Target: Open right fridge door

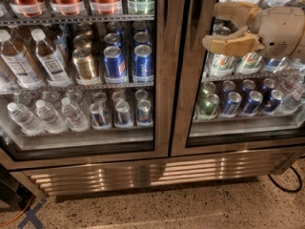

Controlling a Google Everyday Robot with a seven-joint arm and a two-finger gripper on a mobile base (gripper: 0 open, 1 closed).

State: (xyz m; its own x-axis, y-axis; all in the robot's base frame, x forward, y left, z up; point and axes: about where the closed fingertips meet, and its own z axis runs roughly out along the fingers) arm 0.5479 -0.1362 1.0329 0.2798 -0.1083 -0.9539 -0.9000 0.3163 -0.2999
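Observation:
The fridge (143,173) fills the view, a steel two-door cooler stocked with cans and bottles. Its right fridge door (182,94) is a glass pane in a steel frame and looks shut against the centre post. My gripper (210,25) hangs in front of that door's upper left part, its tan fingers (231,44) pointing left toward the frame's inner edge. The fingers are spread, one above the other, with nothing visibly clamped between them. A dark vertical strip (196,70) runs just left of the fingertips; I cannot tell whether it is the handle.
The left door (159,56) fronts water bottles and blue Pepsi cans. A slatted steel grille (119,175) runs along the base above a speckled floor (190,209). A black cable (286,185) loops at the lower right. Dark gear sits at the lower left corner (9,194).

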